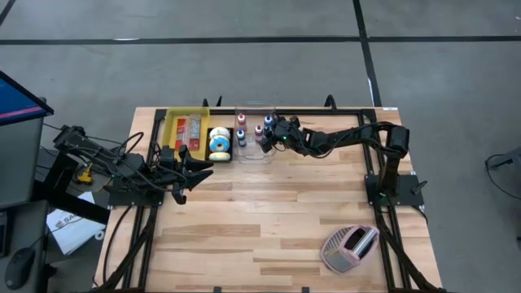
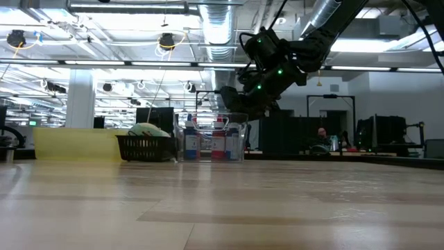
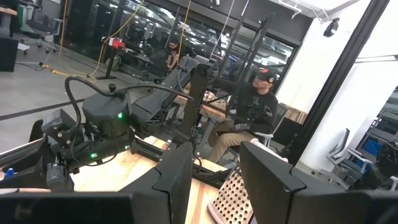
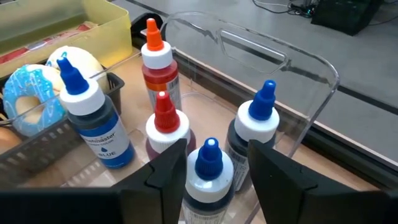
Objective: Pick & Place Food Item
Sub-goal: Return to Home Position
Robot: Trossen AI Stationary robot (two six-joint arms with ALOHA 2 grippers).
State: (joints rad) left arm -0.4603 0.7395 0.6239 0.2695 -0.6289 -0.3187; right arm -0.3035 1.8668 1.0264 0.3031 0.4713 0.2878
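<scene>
Right hand [image 4: 217, 150] hovers splayed above transparent bin [image 4: 305, 68], seemingly empty.

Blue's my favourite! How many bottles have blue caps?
3: one labelled BLUE beside the black basket, one closest to the right gripper, one near the clear bin's wall. None seem hidden.

Cropped, covered, or too small to read.
Cut by the right wrist view's edge: nearest blue-capped bottle [image 4: 209, 167] below its shoulder, yellow bin [image 4: 112, 15], blue doughnut [image 4: 25, 102]. From above, unreadable labels inside the transparent bin [image 1: 252, 155], partly under the right gripper [image 1: 264, 140]. At table height, blurred bin contents.
</scene>
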